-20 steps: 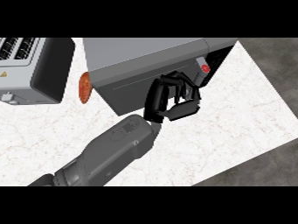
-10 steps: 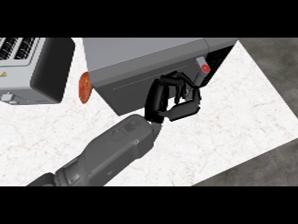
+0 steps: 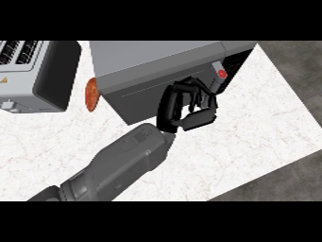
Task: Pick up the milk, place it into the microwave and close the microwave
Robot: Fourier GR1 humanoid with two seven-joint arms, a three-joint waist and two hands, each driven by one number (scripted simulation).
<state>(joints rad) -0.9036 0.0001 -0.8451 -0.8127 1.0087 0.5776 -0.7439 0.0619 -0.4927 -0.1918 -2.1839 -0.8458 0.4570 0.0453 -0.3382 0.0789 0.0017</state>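
At the microwave (image 3: 149,61) front, the hand (image 3: 192,117).

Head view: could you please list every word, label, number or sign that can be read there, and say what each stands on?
No word, brand or number can be read.
Toaster: a small yellow warning triangle on its top; the symbol inside is too small to read.
Microwave: a red round mark on a pale strip at its right edge; no text shows on it.

Open counter (image 3: 268,127) at right; microwave (image 3: 156,61) and toaster (image 3: 31,75) block the far side.
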